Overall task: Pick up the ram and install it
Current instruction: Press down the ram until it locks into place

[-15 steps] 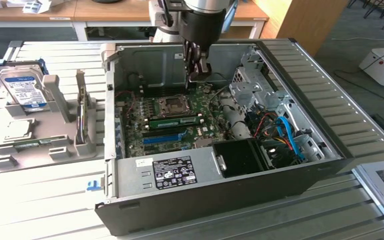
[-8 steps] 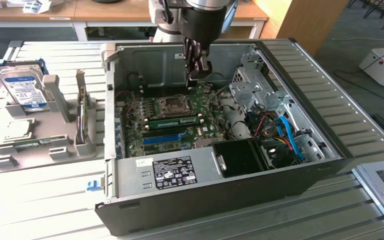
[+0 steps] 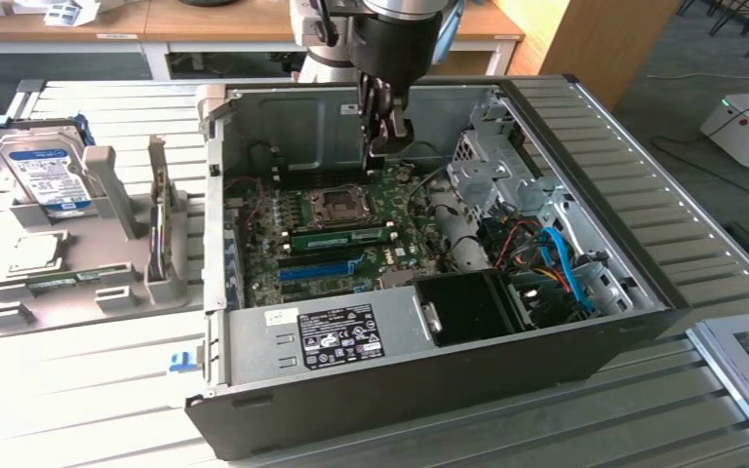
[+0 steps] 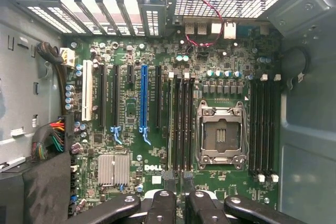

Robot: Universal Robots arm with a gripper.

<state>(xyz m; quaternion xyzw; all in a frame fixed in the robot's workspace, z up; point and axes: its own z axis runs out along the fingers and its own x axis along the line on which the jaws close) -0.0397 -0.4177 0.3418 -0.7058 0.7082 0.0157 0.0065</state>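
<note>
Two green rams show in the exterior view, one in the holder at the left and one standing on edge in a slot of the motherboard (image 3: 348,258) inside the open computer case (image 3: 583,322). It sits between the processor socket (image 3: 338,203) and the blue slot (image 3: 316,270). Its long axis runs across the case, from the exterior view's left to the exterior view's right. The pincer (image 3: 388,148) hangs above the board and is not touching the stick. It appears beyond the socket from the ram, nearer the ram's right-hand end than its left. I cannot tell how high it hangs. The case rests on the slatted desk (image 3: 89,390).

The wrist view looks straight down on the board. The ram (image 4: 171,124) seems to be the thin pale edge in the memory slot farthest from the socket (image 4: 220,135), though edge-on that is hard to confirm. The pincer (image 4: 178,179) stands over one end of that bank of slots. Its two fingers (image 4: 169,187) are parallel and slightly spread, with nothing pinched between them. The stick's length runs straight away from the fingertips, roughly in line with the gap. By the look of it the ram is seated and the pincer is empty.
</note>
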